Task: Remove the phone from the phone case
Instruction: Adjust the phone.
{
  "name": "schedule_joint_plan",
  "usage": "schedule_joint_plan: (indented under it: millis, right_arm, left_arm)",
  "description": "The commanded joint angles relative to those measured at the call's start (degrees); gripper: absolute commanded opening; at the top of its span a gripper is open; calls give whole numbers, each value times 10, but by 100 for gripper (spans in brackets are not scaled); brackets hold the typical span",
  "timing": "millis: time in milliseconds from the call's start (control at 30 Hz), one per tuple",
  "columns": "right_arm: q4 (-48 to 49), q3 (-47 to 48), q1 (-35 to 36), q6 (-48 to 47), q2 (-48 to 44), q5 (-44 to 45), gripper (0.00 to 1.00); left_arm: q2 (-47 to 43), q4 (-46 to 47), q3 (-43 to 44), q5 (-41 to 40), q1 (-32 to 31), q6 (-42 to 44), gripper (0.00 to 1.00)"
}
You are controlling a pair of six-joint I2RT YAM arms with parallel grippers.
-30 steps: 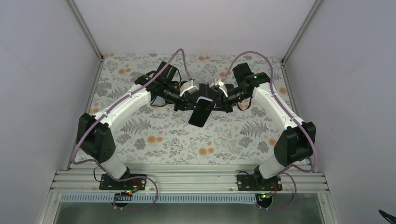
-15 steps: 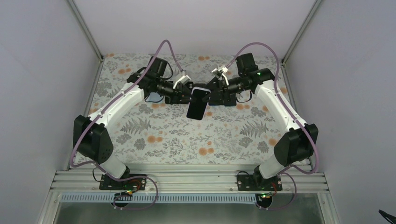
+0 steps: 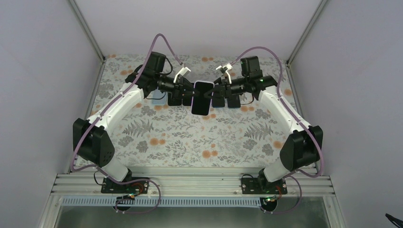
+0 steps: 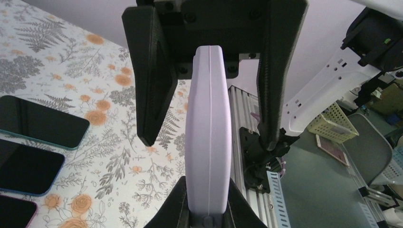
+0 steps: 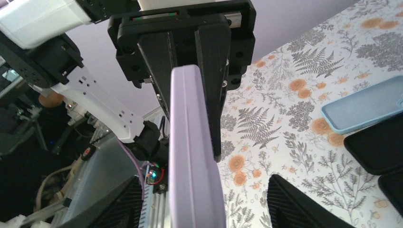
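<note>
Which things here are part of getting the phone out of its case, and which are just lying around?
Part of the job:
- lilac case, held up off the table
- phone inside it
- left gripper, clamped on the case
- right gripper, open around the case

Just lying about:
- spare phones on the flowered table
- light blue case

Phone case (image 4: 207, 128) in left end effector (image 4: 207, 202)

Light: bright, even, diffuse, from overhead | Shadows: faint, soft-edged on floral-printed tablecloth (image 3: 180, 137) | Glare: none harsh; pale lilac plastic phone case (image 4: 209, 133) looks almost white in left wrist view | Focus: overhead sharp; wrist backgrounds slightly soft | Edges: wide-angle stretch in wrist views
</note>
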Motion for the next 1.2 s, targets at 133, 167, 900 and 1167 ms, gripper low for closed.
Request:
schedule_joint_plan:
  millis: [133,167,900,1167]
  right_arm:
    - [50,-24,7,53,-22,2,43]
    - [51,-23,8,56,-24,3,39]
    - [132,30,-27,163,-31,-97,4]
    - [163,39,-54,198,-40,-137,4]
  left_arm:
    - [-7,49,35,27,4,-39,2]
    - [-7,49,35,26,4,-40,3]
    - [-36,-11,43,16,8,31,70]
    - [-65,-21,0,50,27,48,79]
